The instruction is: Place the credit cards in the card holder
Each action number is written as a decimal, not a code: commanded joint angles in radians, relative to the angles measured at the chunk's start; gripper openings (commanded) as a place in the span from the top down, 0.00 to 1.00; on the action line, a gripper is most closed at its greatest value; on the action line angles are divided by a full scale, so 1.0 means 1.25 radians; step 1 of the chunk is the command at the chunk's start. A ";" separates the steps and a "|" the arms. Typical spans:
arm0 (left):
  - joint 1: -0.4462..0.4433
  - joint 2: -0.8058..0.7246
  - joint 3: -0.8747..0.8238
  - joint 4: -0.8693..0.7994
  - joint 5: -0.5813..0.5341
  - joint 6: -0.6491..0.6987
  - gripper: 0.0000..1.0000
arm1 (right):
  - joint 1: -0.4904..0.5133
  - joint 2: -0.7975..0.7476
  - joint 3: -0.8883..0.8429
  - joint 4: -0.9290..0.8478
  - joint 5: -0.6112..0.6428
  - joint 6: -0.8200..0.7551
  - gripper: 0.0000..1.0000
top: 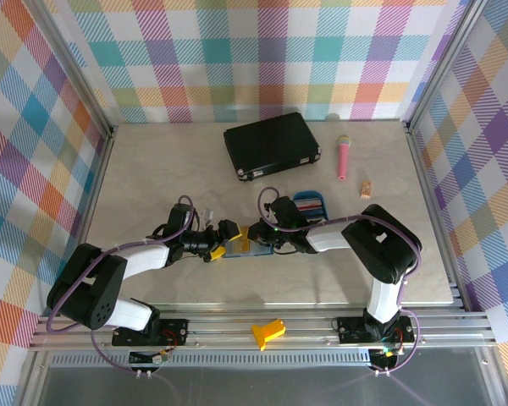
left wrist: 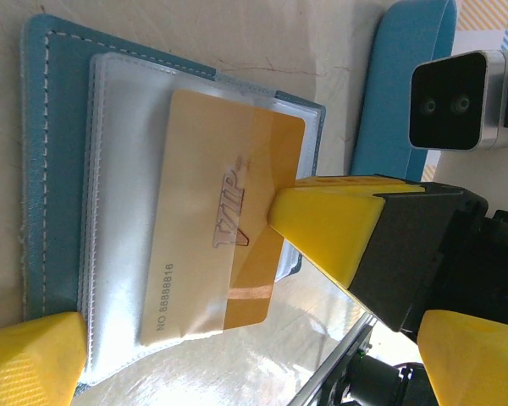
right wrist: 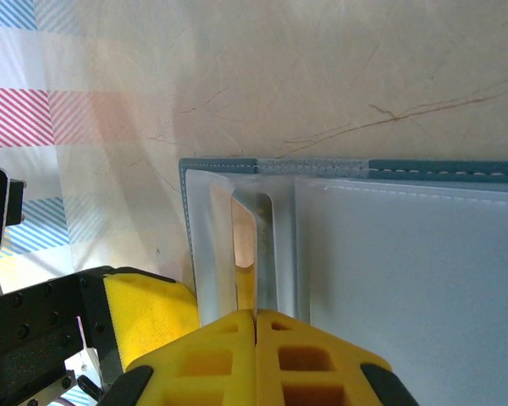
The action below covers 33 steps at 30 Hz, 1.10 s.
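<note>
Near the middle of the bench's near edge lies the teal-blue folding card holder, opened flat with its clear plastic sleeves facing up. An orange plastic credit card marked VIP lies on it, partly under a sleeve. The right end effector has its yellow fingers pressed together, with the tip on the card's exposed edge; whether it pinches the card I cannot tell. The left end effector hovers over the holder, fingers wide apart. Just beyond sits a blue oval tray with more coloured cards in it. Toward the far edge rest a black rectangular case and, to its right, a pink stick-shaped object.
</note>
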<state>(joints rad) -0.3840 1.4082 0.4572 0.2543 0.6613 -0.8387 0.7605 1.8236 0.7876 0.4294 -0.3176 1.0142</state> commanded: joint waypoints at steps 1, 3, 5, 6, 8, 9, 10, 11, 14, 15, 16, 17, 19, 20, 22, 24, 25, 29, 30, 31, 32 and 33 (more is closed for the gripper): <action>-0.009 0.009 0.017 -0.022 0.000 0.019 0.00 | 0.010 0.023 0.016 -0.002 0.010 0.016 0.99; -0.009 0.010 0.017 -0.021 -0.001 0.018 0.00 | 0.011 0.027 0.017 -0.001 0.010 0.018 0.99; -0.009 0.012 0.018 -0.018 -0.001 0.018 0.00 | 0.015 0.031 0.020 0.001 0.009 0.019 0.98; -0.009 0.012 0.018 -0.018 -0.001 0.018 0.00 | 0.016 0.034 0.023 0.003 0.008 0.021 0.98; -0.009 0.013 0.019 -0.017 0.000 0.017 0.00 | 0.019 0.039 0.027 0.004 0.006 0.022 0.97; -0.009 0.013 0.020 -0.018 0.001 0.018 0.00 | 0.020 0.040 0.029 0.003 0.006 0.023 0.96; -0.009 0.011 0.020 -0.019 0.001 0.017 0.00 | 0.021 0.038 0.028 0.002 0.007 0.021 0.95; -0.009 0.010 0.020 -0.020 0.001 0.018 0.00 | 0.021 0.036 0.028 -0.002 0.010 0.019 0.92; -0.009 0.005 0.019 -0.031 -0.004 0.022 0.00 | 0.021 0.010 0.036 -0.048 0.028 -0.014 0.83; -0.009 0.002 0.018 -0.034 -0.006 0.023 0.00 | 0.021 -0.004 0.044 -0.075 0.038 -0.033 0.79; -0.009 0.000 0.018 -0.034 -0.006 0.022 0.00 | 0.021 -0.018 0.051 -0.105 0.049 -0.050 0.76; -0.009 -0.002 0.016 -0.035 -0.007 0.023 0.00 | 0.021 -0.028 0.059 -0.128 0.055 -0.066 0.73; -0.010 -0.005 0.015 -0.038 -0.009 0.022 0.00 | 0.020 -0.050 0.075 -0.182 0.075 -0.091 0.68; -0.009 -0.006 0.015 -0.038 -0.009 0.024 0.00 | 0.021 -0.059 0.081 -0.208 0.085 -0.097 0.67; -0.009 -0.011 0.015 -0.039 -0.010 0.024 0.00 | 0.020 -0.078 0.099 -0.266 0.105 -0.106 0.64; -0.009 -0.017 0.016 -0.043 -0.011 0.029 0.01 | 0.021 -0.088 0.122 -0.337 0.126 -0.105 0.63; -0.009 -0.022 0.019 -0.050 -0.012 0.035 0.01 | 0.021 -0.089 0.137 -0.377 0.137 -0.104 0.62; -0.009 -0.055 0.050 -0.131 -0.030 0.088 0.02 | 0.022 -0.092 0.182 -0.497 0.181 -0.098 0.59; -0.009 -0.065 0.059 -0.155 -0.036 0.099 0.03 | 0.023 -0.092 0.195 -0.528 0.190 -0.102 0.59; -0.009 -0.073 0.065 -0.175 -0.040 0.109 0.03 | 0.025 -0.093 0.208 -0.556 0.196 -0.109 0.59; -0.009 -0.085 0.070 -0.192 -0.044 0.117 0.03 | 0.027 -0.095 0.216 -0.575 0.203 -0.116 0.58; -0.009 -0.096 0.076 -0.213 -0.051 0.124 0.04 | 0.031 -0.099 0.229 -0.599 0.215 -0.122 0.58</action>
<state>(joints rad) -0.3843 1.3331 0.5117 0.0898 0.6235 -0.7448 0.7837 1.7264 1.0325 -0.1558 -0.1043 0.8963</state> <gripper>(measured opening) 0.967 0.416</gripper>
